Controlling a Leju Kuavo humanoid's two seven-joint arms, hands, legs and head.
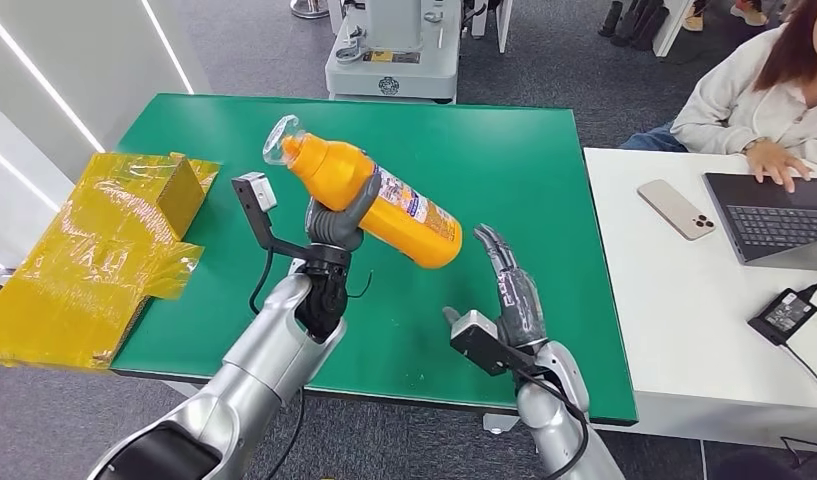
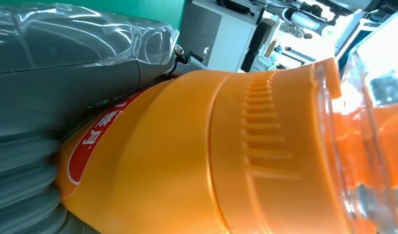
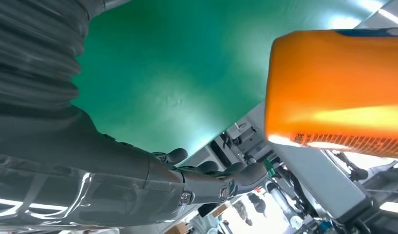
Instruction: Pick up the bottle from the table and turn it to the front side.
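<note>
1. Orange bottle (image 1: 372, 201) gripped in my left hand (image 1: 333, 225), held tilted in the air above the green bench (image 1: 524, 160), clear cap (image 1: 281, 138) pointing away from me.
2. My right hand (image 1: 511, 285) is empty, fingers spread, just beside the bottle's base.
3. Risk: my grip sits near the neck with the heavy end unsupported, so turning may let the bottle slip or swing down onto the bench.
4. Risk: my right hand could knock the base.
5. Count: one bottle, one yellow wrapped box (image 1: 94, 250), one phone (image 1: 676, 209), one laptop (image 1: 774, 215), at least two people.
</note>
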